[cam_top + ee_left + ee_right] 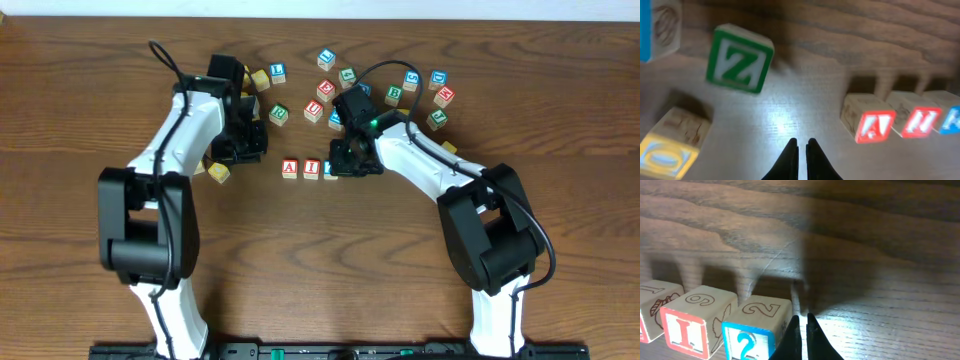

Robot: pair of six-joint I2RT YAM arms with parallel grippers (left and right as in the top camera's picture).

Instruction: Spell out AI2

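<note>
Square-edged pale wooden A cube (290, 168), I cube (311, 168) and 2 cube (757, 327) sit side by side mid-frame overhead on the grained brown counter (300, 260); left gripper (802, 150) and right gripper (803, 327) both pinched together, empty.

Desk (300, 260): dark brown wood, grain clearly marked; smooth, with a soft sheen where light is thrown back under the wrists.

"A" cube (867, 122), "I" cube (695, 315), "2" cube (757, 312): pale wood, matt; front faces printed in flat red or blue, other faces marked with fine dark line work.

"Z" cube (740, 60): same pale wood, green print, slightly glossy.

Left end effector (803, 144), right end effector (803, 317): black, matt; material not determined.

Left arm (175, 150), right arm (425, 165): white shells, smooth, faintly glossy.
</note>
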